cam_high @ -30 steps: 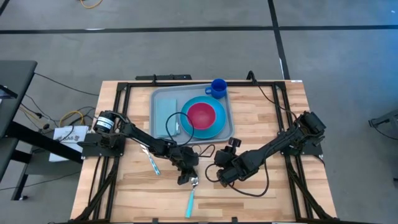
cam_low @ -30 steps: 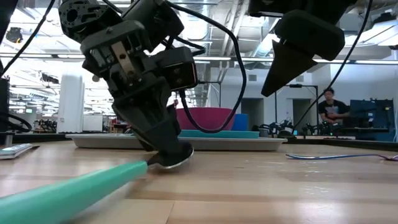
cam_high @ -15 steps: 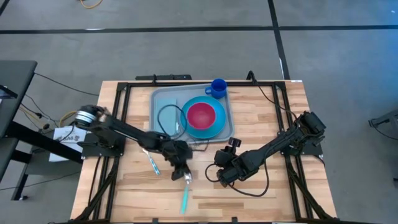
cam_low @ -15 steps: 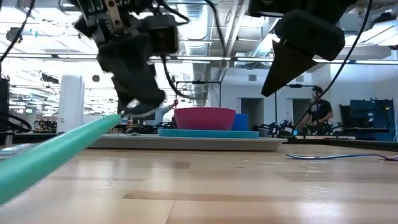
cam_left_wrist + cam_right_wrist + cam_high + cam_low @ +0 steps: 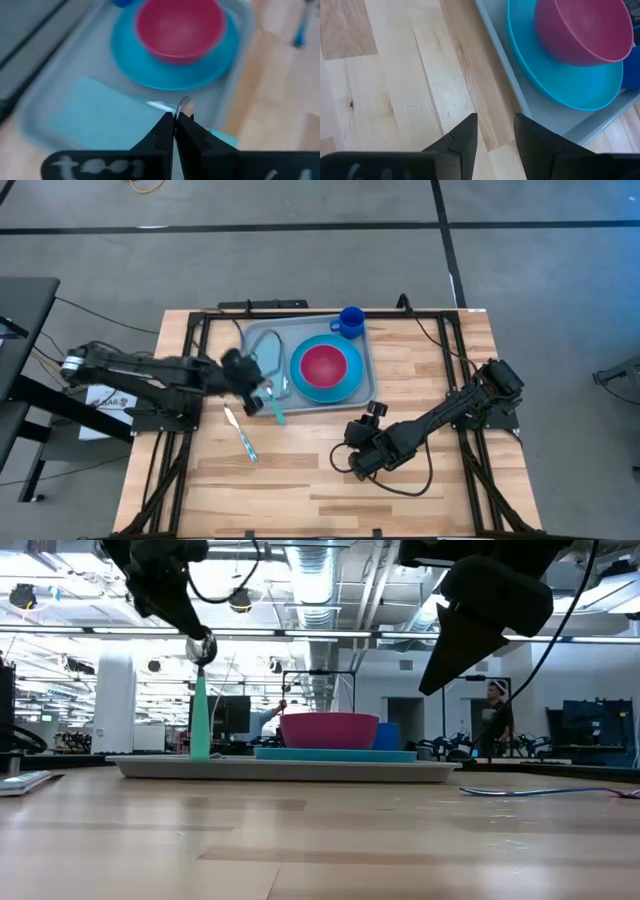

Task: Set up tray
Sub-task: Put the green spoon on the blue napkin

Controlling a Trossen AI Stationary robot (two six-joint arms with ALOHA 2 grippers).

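Note:
The pale grey-blue tray (image 5: 258, 332) lies at the table's far middle. It holds a flat teal rectangle (image 5: 262, 365), a round blue plate (image 5: 345, 385) with a pink bowl (image 5: 323, 364) on it, and a blue cup (image 5: 351, 320) at its far right corner. My left gripper (image 5: 260, 392) is above the tray's near left part, shut on a spoon (image 5: 275, 412) with a teal handle; the spoon also shows in the low view (image 5: 200, 715). My right gripper (image 5: 356, 460) is open and empty over the table, near of the tray. My left gripper pinches the spoon between its two fingers, right beside the metal bowl (image 5: 186, 106), which sticks out past the fingertips. The spoon is lifted, its bowl (image 5: 201, 647) up and its teal handle (image 5: 200, 720) hanging almost straight down by the tray's near rim.
A second utensil with a blue handle (image 5: 241, 436) lies on the bare wood left of centre, near of the tray. Black frame rails run along the table's left and right sides. The near half of the table is bare wood. People stand in the room beyond.
My left gripper has lifted the spoon off the table's near middle and carried it up and toward the far left, to the tray's near left part. The spoon, first lying flat with its handle toward the near edge, now hangs handle down.

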